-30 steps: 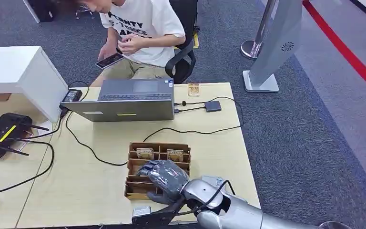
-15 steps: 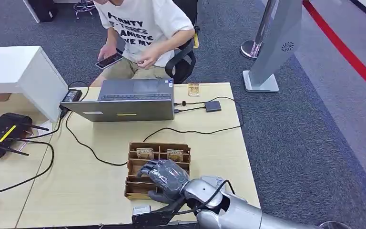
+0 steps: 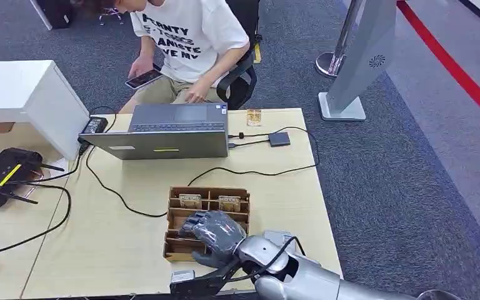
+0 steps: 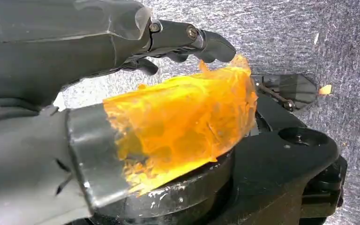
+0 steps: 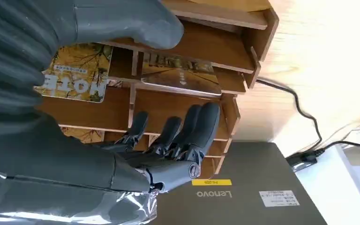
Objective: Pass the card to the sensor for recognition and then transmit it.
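A wooden card rack (image 3: 209, 199) stands near the table's front edge, with cards upright in its far slots (image 3: 189, 200). My right hand (image 3: 214, 232) hovers over the rack's near rows. In the right wrist view the thumb (image 5: 122, 21) and fingers (image 5: 183, 133) are spread apart over the rack (image 5: 201, 47). A yellow card (image 5: 75, 70) stands in a slot between them, close to the palm, and another card (image 5: 180, 75) sits beside it. The small dark sensor (image 3: 279, 139) lies beyond, cabled to the laptop (image 3: 169, 131). My left hand (image 4: 122, 61) hangs over the carpet, holding nothing.
A person sits behind the laptop with a phone (image 3: 142, 79). Cables (image 3: 256, 172) cross the table between rack and sensor. A loose card (image 3: 254, 117) lies at the far edge. A black router (image 3: 3, 175) and white box (image 3: 31, 103) stand left. A grey kiosk base (image 3: 344, 106) stands right.
My right hand has barely moved. The person has leaned and lowered one hand towards the laptop.
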`<state>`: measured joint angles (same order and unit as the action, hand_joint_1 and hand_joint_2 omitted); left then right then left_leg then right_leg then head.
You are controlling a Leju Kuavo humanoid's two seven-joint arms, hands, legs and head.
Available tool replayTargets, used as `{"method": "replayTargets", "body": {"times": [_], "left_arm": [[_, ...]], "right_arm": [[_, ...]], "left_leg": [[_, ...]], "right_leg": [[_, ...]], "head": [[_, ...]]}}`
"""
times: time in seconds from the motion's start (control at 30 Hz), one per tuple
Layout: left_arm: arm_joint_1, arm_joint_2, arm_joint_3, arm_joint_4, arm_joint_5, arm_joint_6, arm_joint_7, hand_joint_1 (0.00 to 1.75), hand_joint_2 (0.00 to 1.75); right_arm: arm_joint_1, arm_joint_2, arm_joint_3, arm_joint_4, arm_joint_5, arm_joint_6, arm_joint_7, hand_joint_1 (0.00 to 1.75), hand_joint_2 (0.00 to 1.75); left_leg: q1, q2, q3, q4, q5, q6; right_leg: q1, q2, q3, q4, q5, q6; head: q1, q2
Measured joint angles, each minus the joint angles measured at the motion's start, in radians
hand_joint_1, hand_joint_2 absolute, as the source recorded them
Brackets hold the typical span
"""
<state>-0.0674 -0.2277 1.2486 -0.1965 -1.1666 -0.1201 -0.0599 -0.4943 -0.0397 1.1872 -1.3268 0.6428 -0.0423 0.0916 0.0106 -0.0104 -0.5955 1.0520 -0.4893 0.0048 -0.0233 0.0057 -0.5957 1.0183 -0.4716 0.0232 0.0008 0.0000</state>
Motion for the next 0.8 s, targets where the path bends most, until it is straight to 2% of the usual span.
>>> {"method": "replayTargets", "body": {"times": [0.43,0.57,0.63,0.67,0.7,0.8], "left_arm": [[0.0,-0.002,0.0,0.0,0.0,0.0,-0.002,0.0,0.0],[0.0,-0.003,0.0,0.0,0.001,0.002,-0.002,0.0,0.0],[0.0,-0.004,0.0,0.0,0.003,0.003,-0.003,0.0,0.0],[0.0,-0.005,0.0,0.0,0.003,0.003,-0.004,0.0,0.0],[0.0,-0.005,0.0,0.0,0.003,0.002,-0.005,0.0,0.0],[0.0,-0.006,0.001,0.0,0.006,0.0,-0.005,0.0,0.0]], "right_arm": [[0.0,0.008,0.002,0.016,0.0,0.002,0.0,0.68,1.75],[0.0,0.01,0.002,0.025,0.0,0.003,0.0,0.73,1.75],[0.0,0.01,0.002,0.029,0.008,0.002,0.003,0.84,1.75],[0.0,0.01,0.002,0.031,0.013,0.001,0.003,0.98,1.75],[0.0,0.01,0.003,0.031,0.021,0.0,0.004,1.22,1.75],[-0.002,0.01,0.006,0.032,0.037,-0.001,0.006,1.38,1.75]], "left_leg": [[0.0,0.0,0.0,0.0,0.0,0.0],[0.0,0.0,0.0,0.0,0.0,0.0],[0.0,0.0,0.0,0.0,0.0,0.0],[0.0,0.0,0.0,0.0,0.0,0.0],[0.0,0.0,0.0,0.0,0.0,0.0],[0.0,0.0,0.0,0.0,0.0,0.0]], "right_leg": [[0.0,0.0,0.0,0.0,0.0,0.0],[0.0,0.0,0.0,0.0,0.0,0.0],[0.0,0.0,0.0,0.0,0.0,0.0],[0.0,0.0,0.0,0.0,0.0,0.0],[0.0,0.0,0.0,0.0,0.0,0.0],[0.0,0.0,0.0,0.0,0.0,0.0]], "head": [[0.0,0.0],[0.0,0.0],[0.0,0.0],[0.0,0.0],[0.0,0.0],[0.0,0.0]]}}
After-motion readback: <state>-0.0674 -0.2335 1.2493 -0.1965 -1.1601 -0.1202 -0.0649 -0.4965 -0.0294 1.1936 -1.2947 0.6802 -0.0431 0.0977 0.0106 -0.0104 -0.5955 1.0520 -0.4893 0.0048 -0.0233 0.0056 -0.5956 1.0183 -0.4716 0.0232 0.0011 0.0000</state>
